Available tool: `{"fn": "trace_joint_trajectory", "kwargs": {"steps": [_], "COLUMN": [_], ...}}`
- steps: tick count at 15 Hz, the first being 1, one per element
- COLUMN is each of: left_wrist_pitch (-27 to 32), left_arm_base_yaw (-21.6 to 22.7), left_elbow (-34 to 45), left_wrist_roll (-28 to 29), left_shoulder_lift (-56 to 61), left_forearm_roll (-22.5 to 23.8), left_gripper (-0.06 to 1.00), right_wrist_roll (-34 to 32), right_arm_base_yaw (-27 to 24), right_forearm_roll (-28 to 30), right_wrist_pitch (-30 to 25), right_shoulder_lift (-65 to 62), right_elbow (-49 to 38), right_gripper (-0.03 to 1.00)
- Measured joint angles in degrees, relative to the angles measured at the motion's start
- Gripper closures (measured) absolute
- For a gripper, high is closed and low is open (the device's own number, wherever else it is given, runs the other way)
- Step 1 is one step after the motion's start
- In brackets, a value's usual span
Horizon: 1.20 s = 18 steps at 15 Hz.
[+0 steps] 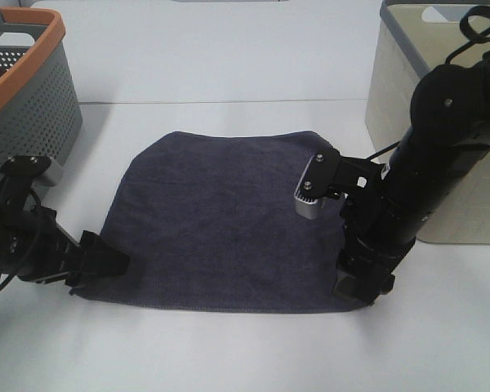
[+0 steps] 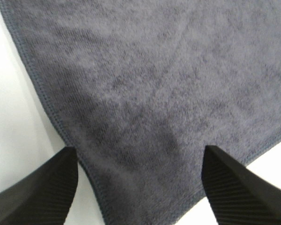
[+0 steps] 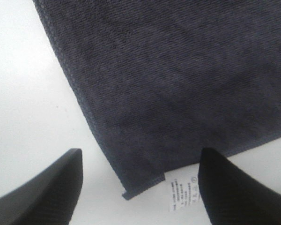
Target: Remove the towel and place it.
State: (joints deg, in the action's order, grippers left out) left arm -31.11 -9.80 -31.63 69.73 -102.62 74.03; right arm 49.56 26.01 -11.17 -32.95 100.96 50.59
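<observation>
The dark navy-grey towel [image 1: 220, 224] lies spread flat on the white table. My left gripper [image 1: 98, 265] is low at its near left corner. In the left wrist view the gripper [image 2: 138, 187] is open, with the towel's corner [image 2: 145, 93] between the black fingers [image 2: 42, 192]. My right gripper [image 1: 361, 286] is low at the near right corner. In the right wrist view the gripper [image 3: 138, 187] is open above that corner [image 3: 168, 79], where the white tag [image 3: 182, 190] shows between the fingers [image 3: 236, 192].
A grey perforated basket with an orange rim [image 1: 28, 90] stands at the back left. A beige bin [image 1: 441, 122] stands at the back right, close behind my right arm. The white table [image 1: 229, 351] extends in front of the towel.
</observation>
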Motion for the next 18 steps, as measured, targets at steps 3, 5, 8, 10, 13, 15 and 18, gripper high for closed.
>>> {"fn": "trace_joint_trajectory", "kwargs": {"steps": [3,5,8,10,13,15,18], "left_wrist_pitch": [0.1,-1.4,-6.0,-6.9,-6.9,-3.7,12.0], "left_arm_base_yaw": [0.0,0.0,0.0,0.0,0.0,0.0,0.0], "left_elbow": [-0.1,-1.3,-7.9,-14.8,-30.1,-37.2,-45.7], "left_wrist_roll": [2.1,5.1,13.3,20.1,33.0,35.0,30.7], "left_shoulder_lift": [3.3,6.1,7.7,7.7,7.7,7.6,7.6], "left_forearm_roll": [0.1,0.7,7.0,13.8,25.3,25.7,25.8], "left_gripper": [0.24,0.24,0.24,0.24,0.24,0.24,0.26], "right_wrist_roll": [-1.8,-3.8,-7.3,-13.3,-31.5,-41.8,-50.9], "right_arm_base_yaw": [0.0,0.0,0.0,0.0,0.0,0.0,0.0], "right_forearm_roll": [1.3,1.4,3.5,7.4,18.3,27.2,37.6], "right_wrist_pitch": [-0.3,-0.2,-0.3,-1.2,-4.3,-4.7,-4.8], "right_shoulder_lift": [-3.8,-8.7,-14.2,-15.8,-15.8,-15.8,-15.8], "right_elbow": [0.0,0.0,3.1,8.4,19.3,24.2,28.3], "right_gripper": [0.26,0.26,0.26,0.26,0.26,0.26,0.27]}}
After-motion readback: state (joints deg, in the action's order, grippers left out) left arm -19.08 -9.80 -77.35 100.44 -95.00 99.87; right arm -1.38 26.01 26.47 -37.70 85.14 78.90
